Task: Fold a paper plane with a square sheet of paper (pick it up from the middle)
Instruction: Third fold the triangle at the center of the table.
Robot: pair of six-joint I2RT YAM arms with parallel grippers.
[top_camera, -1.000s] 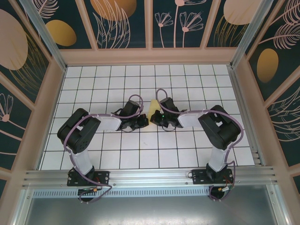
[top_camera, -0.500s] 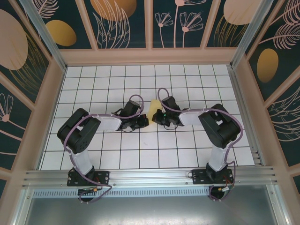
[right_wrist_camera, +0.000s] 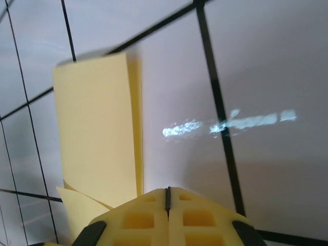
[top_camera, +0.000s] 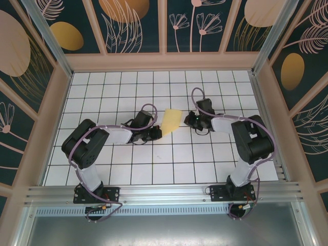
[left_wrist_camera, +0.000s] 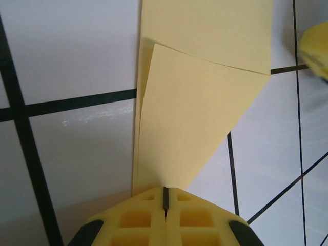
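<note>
While my left gripper pinches the folded yellow paper ahead, my right gripper sits closed, paper front-left.

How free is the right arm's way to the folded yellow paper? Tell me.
Likely free: the shut right fingers sit just beside the folded yellow paper, bare tiles between; the left fingers pinch its near corner.

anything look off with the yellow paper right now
The folded sheet of thin yellow paper lies skewed to the lines of the white grid table. In the left wrist view its top flap sits slightly off the layer beneath, leaving a thin sliver along the left edge. No tears or crumpling show.
</note>
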